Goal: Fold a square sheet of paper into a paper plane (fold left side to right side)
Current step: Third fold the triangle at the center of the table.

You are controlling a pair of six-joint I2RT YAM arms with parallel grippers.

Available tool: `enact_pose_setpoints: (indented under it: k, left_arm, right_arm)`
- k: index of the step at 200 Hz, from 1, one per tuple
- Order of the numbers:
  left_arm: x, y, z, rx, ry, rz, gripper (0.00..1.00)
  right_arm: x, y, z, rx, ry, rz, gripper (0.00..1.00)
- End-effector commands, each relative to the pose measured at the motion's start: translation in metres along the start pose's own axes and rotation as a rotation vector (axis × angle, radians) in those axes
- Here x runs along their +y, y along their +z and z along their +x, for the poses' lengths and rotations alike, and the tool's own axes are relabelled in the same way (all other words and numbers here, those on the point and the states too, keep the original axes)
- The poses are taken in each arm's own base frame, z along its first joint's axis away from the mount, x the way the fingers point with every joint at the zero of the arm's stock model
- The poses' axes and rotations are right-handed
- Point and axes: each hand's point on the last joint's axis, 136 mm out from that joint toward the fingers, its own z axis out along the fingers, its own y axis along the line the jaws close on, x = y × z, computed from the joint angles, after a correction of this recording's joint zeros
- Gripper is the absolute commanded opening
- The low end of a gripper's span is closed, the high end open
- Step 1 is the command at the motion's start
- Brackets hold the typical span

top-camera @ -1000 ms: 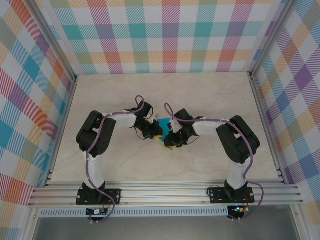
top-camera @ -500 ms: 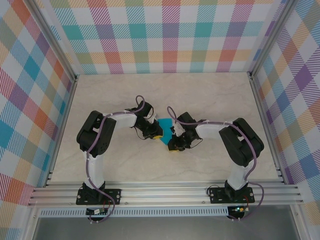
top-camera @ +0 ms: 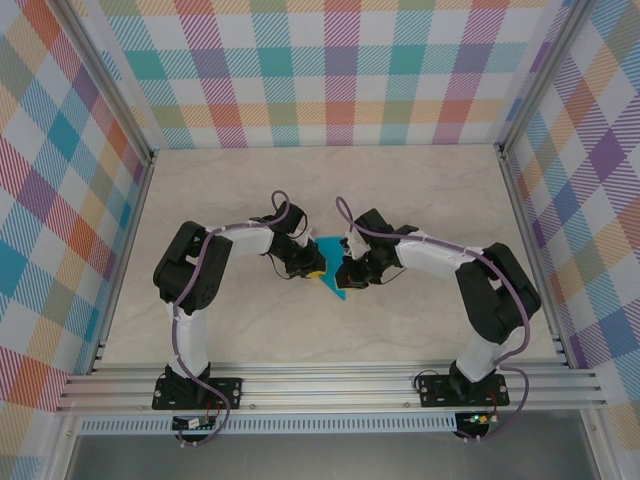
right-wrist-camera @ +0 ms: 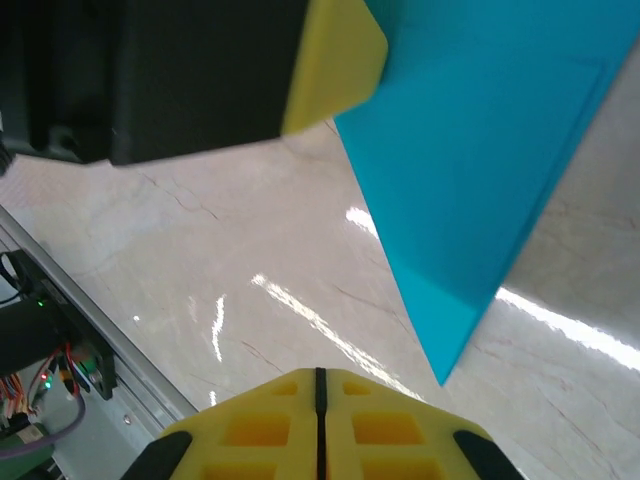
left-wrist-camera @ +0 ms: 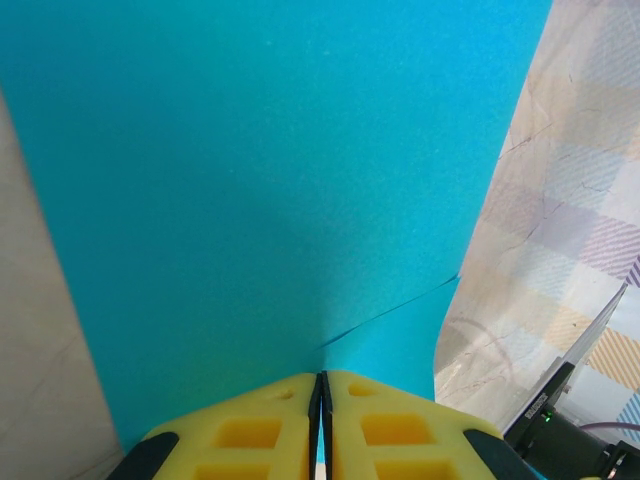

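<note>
cyan-blue paper point(top-camera: 332, 284), already folded to a pointed shape, sits at the middle of the bench point(top-camera: 420, 200) between the two arms. the left pincer point(top-camera: 313, 266) is clenched on one edge of it; the right pincer point(top-camera: 347, 277) is clenched on nothing and stands just beside the paper

i think the main danger is the one small grip: the thin paper can slip or turn between the yellow pads, and then the layers can open again and the crease goes wrong. the empty right pincer is so near that a careless push can bend the sharp tip or crumple a layer

the right wrist view shows the pointed tip over the bare bench and a second layer edge, which the top view hides under the arms. the left wrist view shows a fine crease line running from the pads, not visible elsewhere
</note>
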Motion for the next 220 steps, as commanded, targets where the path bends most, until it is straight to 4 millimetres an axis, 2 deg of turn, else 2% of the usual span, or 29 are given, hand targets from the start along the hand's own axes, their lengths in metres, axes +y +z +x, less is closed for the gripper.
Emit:
enact_pose_setpoints:
  k: [1, 26, 64, 87, 112, 142, 152, 165, 181, 220]
  left_arm:
    - [0.050, 0.016, 0.009, 0.022, -0.058, -0.172, 0.12]
    - [0.049, 0.015, 0.008, 0.020, -0.057, -0.170, 0.12]
    - [0.044, 0.012, 0.006, 0.009, -0.050, -0.158, 0.12]
    - [0.031, 0.005, 0.003, -0.016, -0.034, -0.123, 0.14]
    - [0.008, -0.015, -0.002, -0.064, -0.004, -0.073, 0.17]
    - [-0.009, -0.033, 0.006, -0.070, 0.011, -0.041, 0.18]
    - [-0.011, -0.036, 0.011, -0.063, 0.011, -0.033, 0.13]
    - [-0.010, -0.037, 0.018, -0.049, -0.001, -0.029, 0.05]
    - [-0.013, -0.034, 0.026, -0.033, -0.008, -0.002, 0.01]
    - [-0.027, -0.016, 0.032, 0.009, 0.004, 0.046, 0.00]
  right_arm:
    - [-0.011, 0.016, -0.005, 0.030, 0.054, 0.018, 0.04]
    - [-0.024, 0.027, -0.007, 0.043, 0.088, 0.060, 0.02]
    - [-0.048, 0.039, 0.010, 0.103, 0.155, 0.130, 0.01]
    - [-0.065, 0.042, 0.024, 0.134, 0.196, 0.193, 0.01]
    - [-0.075, 0.046, 0.033, 0.154, 0.228, 0.219, 0.01]
    - [-0.081, 0.046, 0.035, 0.155, 0.235, 0.247, 0.00]
    - [-0.082, 0.046, 0.035, 0.153, 0.232, 0.251, 0.00]
    - [-0.083, 0.046, 0.035, 0.153, 0.232, 0.254, 0.00]
    - [-0.083, 0.047, 0.035, 0.154, 0.231, 0.250, 0.00]
    - [-0.081, 0.048, 0.035, 0.158, 0.225, 0.237, 0.00]
